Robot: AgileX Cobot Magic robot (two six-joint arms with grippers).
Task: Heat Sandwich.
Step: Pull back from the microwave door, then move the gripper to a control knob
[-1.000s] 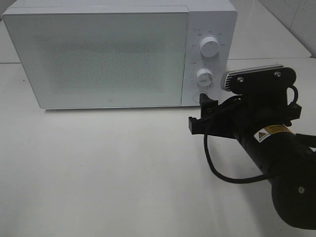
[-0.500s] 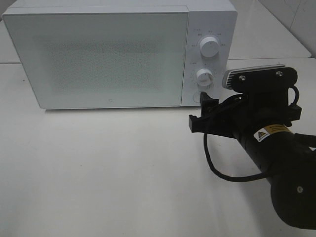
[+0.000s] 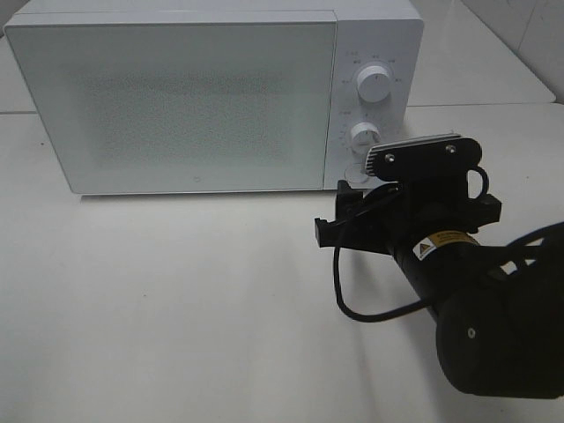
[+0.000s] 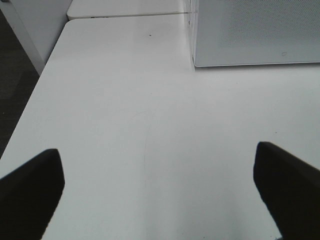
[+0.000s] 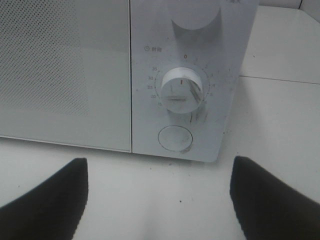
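Smooth white surface (image 3: 176,300) lies beneath my right gripper (image 5: 159,192), its jaws apart, empty. Ahead stands a boxy white microwave (image 3: 388,53), dotted door (image 3: 185,106) shut.

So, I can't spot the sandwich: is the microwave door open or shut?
Shut. The microwave door sits flush with the control panel; what's inside cannot be told.
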